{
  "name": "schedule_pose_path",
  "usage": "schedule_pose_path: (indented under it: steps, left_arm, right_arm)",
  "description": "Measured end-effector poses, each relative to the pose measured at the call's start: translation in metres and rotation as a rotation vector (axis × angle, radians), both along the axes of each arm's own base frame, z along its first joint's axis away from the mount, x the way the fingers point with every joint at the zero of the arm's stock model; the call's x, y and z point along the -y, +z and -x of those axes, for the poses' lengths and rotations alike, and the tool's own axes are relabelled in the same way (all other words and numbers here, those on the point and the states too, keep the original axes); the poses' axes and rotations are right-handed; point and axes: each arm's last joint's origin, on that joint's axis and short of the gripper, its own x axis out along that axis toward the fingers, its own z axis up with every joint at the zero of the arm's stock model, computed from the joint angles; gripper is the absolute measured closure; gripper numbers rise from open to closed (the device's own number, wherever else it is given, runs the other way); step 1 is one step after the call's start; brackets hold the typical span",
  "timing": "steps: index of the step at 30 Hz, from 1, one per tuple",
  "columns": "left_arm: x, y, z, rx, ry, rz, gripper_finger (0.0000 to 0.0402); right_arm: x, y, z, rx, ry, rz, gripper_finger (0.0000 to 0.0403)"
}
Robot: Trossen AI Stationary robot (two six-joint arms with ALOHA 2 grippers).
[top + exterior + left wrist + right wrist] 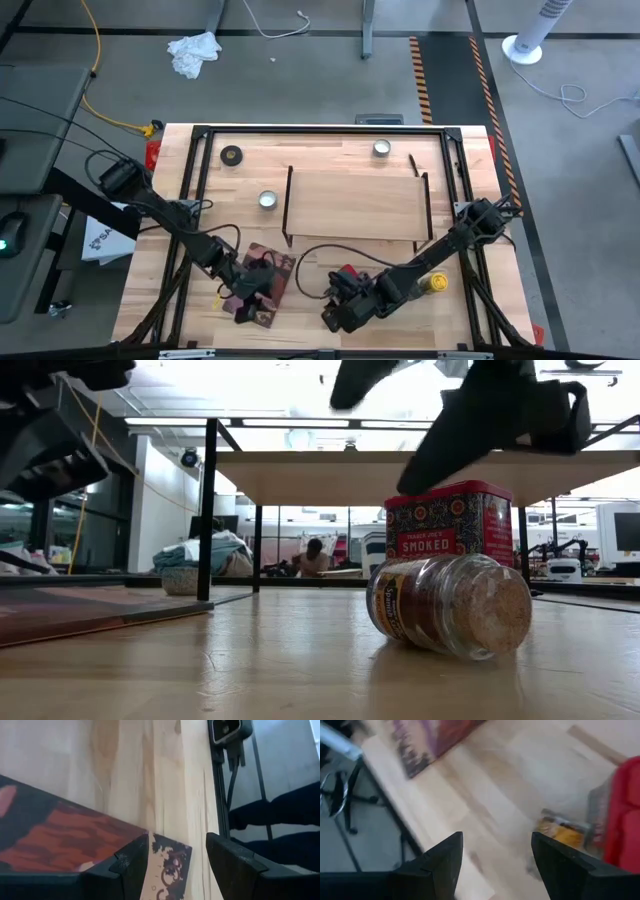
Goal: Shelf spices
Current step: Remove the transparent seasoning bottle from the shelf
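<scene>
The shelf (pixel 350 205), a pale board on thin black legs, stands mid-table. Near its front a red box (pixel 450 525) stands upright. A clear glass jar (pixel 450 605) lies on its side just in front of it. A yellow-topped jar (pixel 436 283) is to the right. Two small light-topped jars (pixel 381 149) (pixel 267 200) stand behind and left of the shelf. My right gripper (pixel 495 865) is open, slanting down over bare table beside the clear jar (pixel 562 832) and red box (pixel 625 815). My left gripper (pixel 177 865) is open over the book's corner (pixel 167 862).
A brown-and-maroon book (pixel 262 285) lies flat at the near left under my left arm. A black tape roll (pixel 232 155) lies at the far left. A black frame (pixel 200 135) rims the table. The low-view camera (pixel 227 730) sits at the table's near edge.
</scene>
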Motion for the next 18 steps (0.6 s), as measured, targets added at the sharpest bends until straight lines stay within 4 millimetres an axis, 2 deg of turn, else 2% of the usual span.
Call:
schedule_pose_path:
  steps: [3,7,14,18]
  left_arm:
    - [0.002,-0.003,0.000,-0.015,0.001,-0.002,0.0206]
    - [0.001,-0.003,0.000,-0.013,0.014,-0.004,0.0206]
    - [0.000,-0.003,-0.001,-0.019,0.030,0.006,0.0206]
    - [0.001,-0.003,-0.001,-0.028,0.041,0.028,0.0206]
  right_arm:
    - [0.005,-0.009,-0.003,-0.029,-0.069,0.000,0.0171]
    - [0.012,-0.011,-0.007,-0.036,-0.094,0.013,0.0171]
    - [0.033,-0.016,-0.002,-0.193,-0.103,0.085,0.0171]
    - [0.032,-0.012,-0.004,-0.187,-0.091,0.040,0.0171]
